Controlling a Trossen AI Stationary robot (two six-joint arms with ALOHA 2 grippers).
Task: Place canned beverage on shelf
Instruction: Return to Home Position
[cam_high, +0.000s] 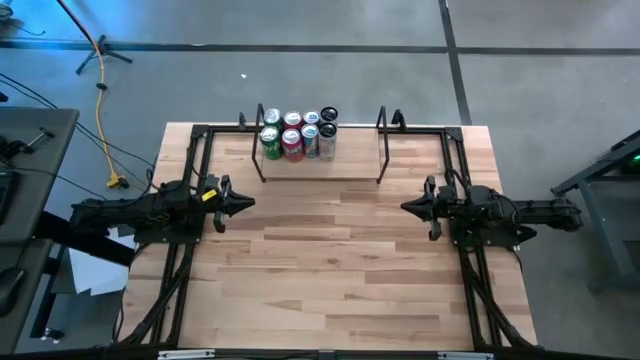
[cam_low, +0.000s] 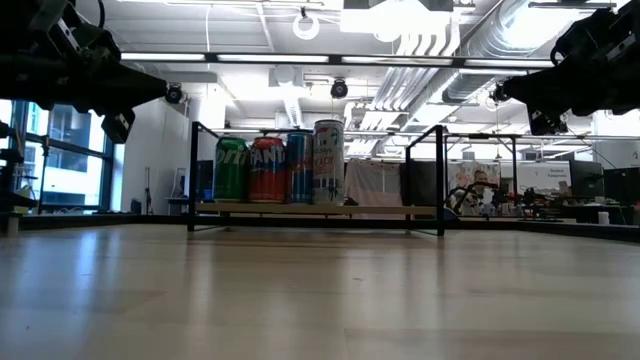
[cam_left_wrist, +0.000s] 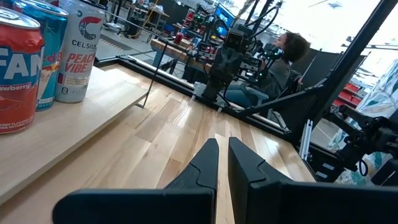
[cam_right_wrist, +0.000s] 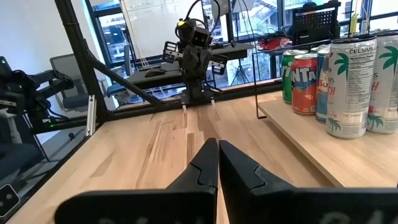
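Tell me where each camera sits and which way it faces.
High: overhead, straight down; shows left gripper, right gripper, shelf.
Low: tabletop height, facing the shelf's cans; arms in top corners.
Left wrist: looks across at the right arm; own shut fingers below.
Right wrist: looks across at the left arm; own shut fingers below.
Shared: both wrist views catch a Celsius can.

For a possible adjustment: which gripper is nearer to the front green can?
Left. The left gripper is just before the front green can; the right gripper is by the shelf's opposite end.
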